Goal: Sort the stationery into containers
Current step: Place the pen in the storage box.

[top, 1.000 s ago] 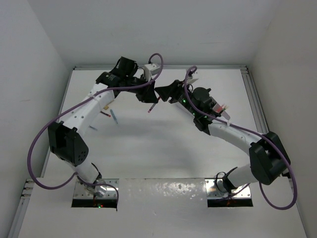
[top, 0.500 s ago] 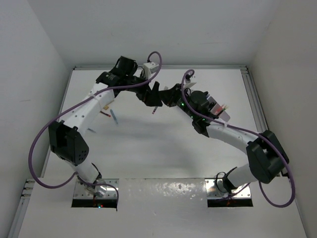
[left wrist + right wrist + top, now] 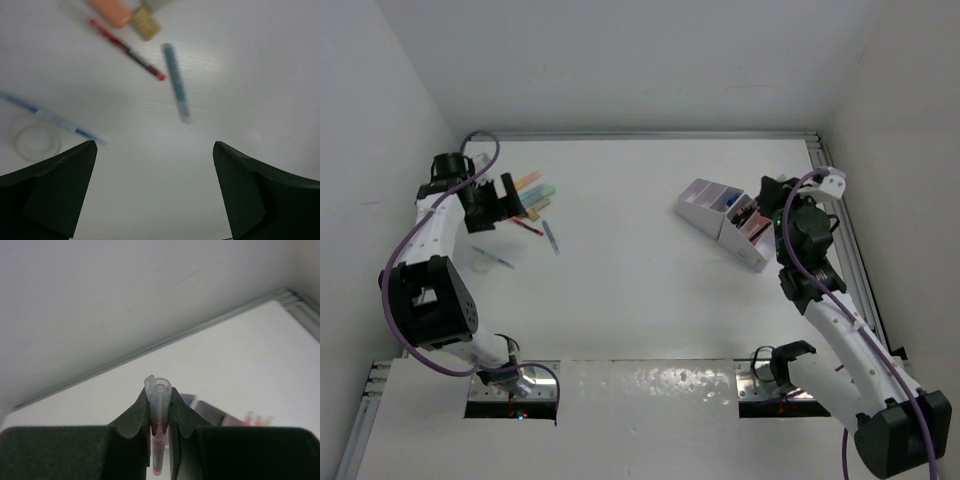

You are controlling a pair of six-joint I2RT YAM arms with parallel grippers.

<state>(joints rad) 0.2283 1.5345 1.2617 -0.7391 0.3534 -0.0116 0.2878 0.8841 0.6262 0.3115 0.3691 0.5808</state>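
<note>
My right gripper point(image 3: 160, 396) is shut on a thin red pen point(image 3: 161, 390) with a clear cap, held upright between the fingers. In the top view this gripper point(image 3: 767, 193) hangs just right of the white, pale-lilac organiser point(image 3: 712, 208); the pen is hidden there. My left gripper point(image 3: 154, 146) is open with nothing in it above the table at the far left point(image 3: 496, 204). Below it lie a red pen point(image 3: 127, 50), a blue pen point(image 3: 176, 82), an orange highlighter point(image 3: 112, 11) and a thin blue-tipped pen point(image 3: 50, 117).
More highlighters point(image 3: 534, 186) lie by the left gripper. A clear tape ring point(image 3: 37, 142) rests near the thin pen. The organiser holds a blue-capped piece point(image 3: 731, 203) and reddish items point(image 3: 750, 218). The enclosure's walls stand close on both sides.
The two grippers met at mid-table; the red pen passed from left to right. The left opened and swung far left, the right carried the pen over to the organiser.
</note>
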